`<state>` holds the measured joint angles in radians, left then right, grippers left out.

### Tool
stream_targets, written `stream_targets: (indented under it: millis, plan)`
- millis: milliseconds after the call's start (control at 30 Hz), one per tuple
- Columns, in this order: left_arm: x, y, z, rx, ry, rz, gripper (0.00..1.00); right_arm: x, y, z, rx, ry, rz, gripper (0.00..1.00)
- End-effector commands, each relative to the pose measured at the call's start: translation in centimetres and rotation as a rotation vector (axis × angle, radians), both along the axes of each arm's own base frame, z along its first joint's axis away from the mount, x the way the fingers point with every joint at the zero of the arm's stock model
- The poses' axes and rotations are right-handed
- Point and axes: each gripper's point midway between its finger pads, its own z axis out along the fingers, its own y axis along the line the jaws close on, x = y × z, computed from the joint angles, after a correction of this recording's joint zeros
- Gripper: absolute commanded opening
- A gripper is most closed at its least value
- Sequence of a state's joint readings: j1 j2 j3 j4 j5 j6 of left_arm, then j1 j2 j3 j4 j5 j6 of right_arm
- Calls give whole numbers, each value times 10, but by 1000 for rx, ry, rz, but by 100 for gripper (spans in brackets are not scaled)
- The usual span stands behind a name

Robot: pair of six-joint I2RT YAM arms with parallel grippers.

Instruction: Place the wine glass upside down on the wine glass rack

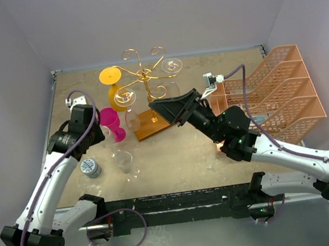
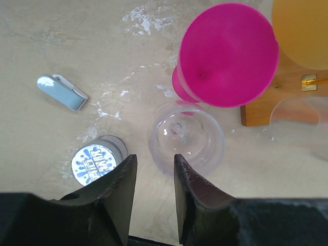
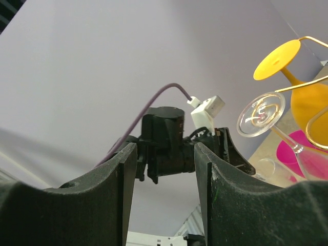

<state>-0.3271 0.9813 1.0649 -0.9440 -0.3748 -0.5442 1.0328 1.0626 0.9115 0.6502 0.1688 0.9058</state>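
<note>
Tan table, lavender walls.
Top view: wine glass rack [image 1: 145, 77] far middle; clear wine glass [image 1: 124, 161] upright, near-left of rack, stem vertical. Left arm nearer, your likely pick. Right gripper [image 1: 161, 107] beside rack base.
Left wrist: left gripper [image 2: 154, 159] narrowly parted, empty; glass just ahead of fingertips, stem only glimpsed through bowl.
Right wrist: fingers apart, empty; rack cut off at right edge.

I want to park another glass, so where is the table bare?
Bare: the near middle between the clear glass and the right arm; also the far strip between rack and organizer. Crowded: around pink glass, tin, left claw.
</note>
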Motion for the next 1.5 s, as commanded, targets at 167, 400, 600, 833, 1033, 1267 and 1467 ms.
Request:
stream_targets:
  millis: [167,400,600,833,1033,1267,1467]
  plan:
    - [21,9,-10,87,25,31,31,-4,-21,18,62,-23,-40,51]
    - [29,3,-28,80,85,38,17,-3,-27,14,58,-18,-56,50]
    - [27,9,-23,102,95,71,0,-2,-26,17,48,-20,-63,50]
    - [15,24,4,134,45,120,0,0,-27,16,58,-3,-68,49]
    - [1,37,52,129,-65,166,0,2,-22,12,45,6,-68,49]
    - [-12,37,127,35,-283,130,0,4,-16,8,44,16,-54,49]
    - [-29,35,201,-87,-546,105,0,-6,-4,15,44,-68,12,50]
